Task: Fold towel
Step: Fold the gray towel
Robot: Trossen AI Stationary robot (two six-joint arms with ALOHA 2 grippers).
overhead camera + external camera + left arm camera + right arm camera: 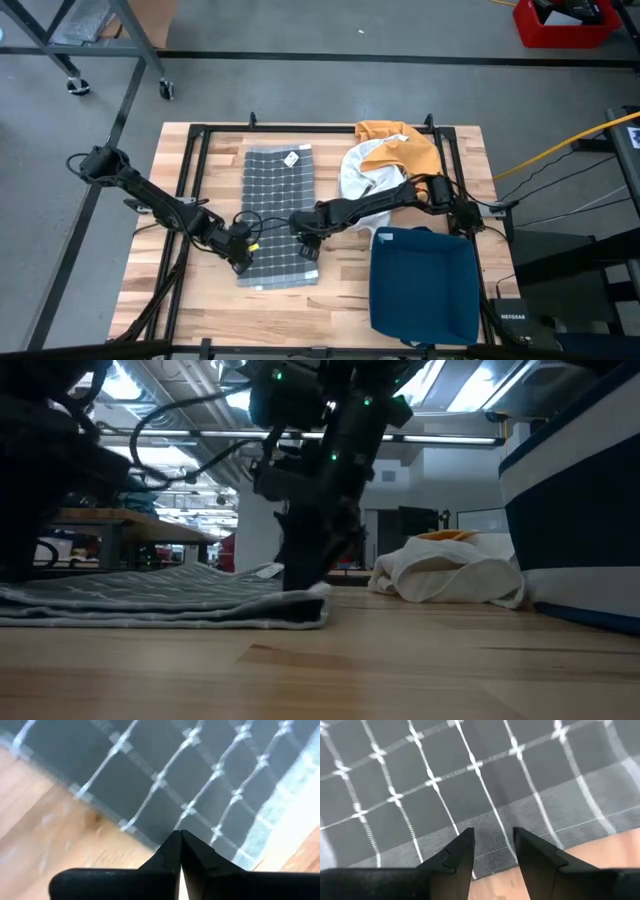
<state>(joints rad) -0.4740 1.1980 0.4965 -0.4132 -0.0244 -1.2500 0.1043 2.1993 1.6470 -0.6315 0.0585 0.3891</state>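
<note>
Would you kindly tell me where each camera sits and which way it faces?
High: overhead, straight down; both arms, grey checked towel, wooden table.
Low: table height, level across; an arm descends onto the towel's edge.
Left wrist: over towel edge; left gripper shut.
Right wrist: over towel; right gripper parted.
All four share the towel.

A dark end effector (305,575) stands at the folded grey towel's (150,600) edge, apparently touching it.
</note>
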